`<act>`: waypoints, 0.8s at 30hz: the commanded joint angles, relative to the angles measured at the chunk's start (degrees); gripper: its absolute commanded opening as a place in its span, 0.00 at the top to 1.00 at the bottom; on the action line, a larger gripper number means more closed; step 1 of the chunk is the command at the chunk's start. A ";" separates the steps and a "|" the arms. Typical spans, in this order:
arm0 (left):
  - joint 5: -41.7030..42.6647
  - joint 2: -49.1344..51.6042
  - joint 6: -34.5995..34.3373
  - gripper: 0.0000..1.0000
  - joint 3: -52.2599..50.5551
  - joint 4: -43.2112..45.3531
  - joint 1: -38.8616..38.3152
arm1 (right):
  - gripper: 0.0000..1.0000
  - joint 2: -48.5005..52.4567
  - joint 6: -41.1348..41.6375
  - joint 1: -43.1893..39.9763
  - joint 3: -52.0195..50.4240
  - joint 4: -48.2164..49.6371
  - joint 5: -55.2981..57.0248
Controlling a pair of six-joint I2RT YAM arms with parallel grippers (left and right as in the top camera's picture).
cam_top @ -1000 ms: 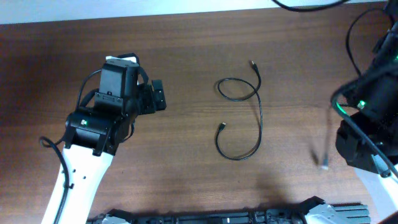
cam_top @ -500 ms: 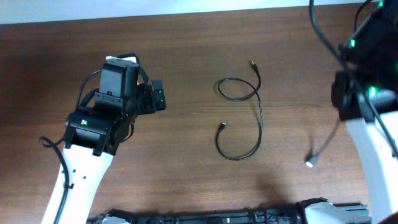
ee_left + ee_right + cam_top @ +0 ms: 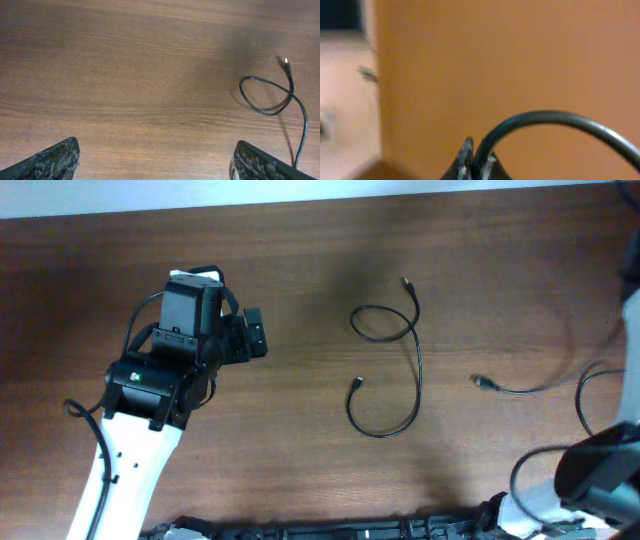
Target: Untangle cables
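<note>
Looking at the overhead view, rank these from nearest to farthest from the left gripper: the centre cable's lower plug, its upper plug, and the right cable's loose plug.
From the left gripper:
1. centre cable's lower plug, just to its right.
2. centre cable's upper plug, farther right and toward the far edge.
3. right cable's loose plug, farthest right.

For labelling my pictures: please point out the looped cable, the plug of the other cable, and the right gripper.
looped cable (image 3: 419,375), overhead view, on the run below its loop.
other cable (image 3: 483,383), overhead view, on its plug end.
right gripper (image 3: 476,159), right wrist view, between its shut fingertips.
</note>
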 commanded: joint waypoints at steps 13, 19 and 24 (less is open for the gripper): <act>0.44 -0.35 -0.13 0.01 0.15 0.02 0.31 | 0.96 1.57 26.14 -16.57 0.70 -25.97 -32.96; 0.42 -0.35 -0.13 0.01 0.15 0.02 0.31 | 0.96 6.27 26.16 -16.57 0.61 -30.51 -50.58; 0.42 -0.35 -0.13 0.01 0.15 0.02 0.31 | 0.93 10.69 26.16 -16.57 0.59 -34.25 -59.67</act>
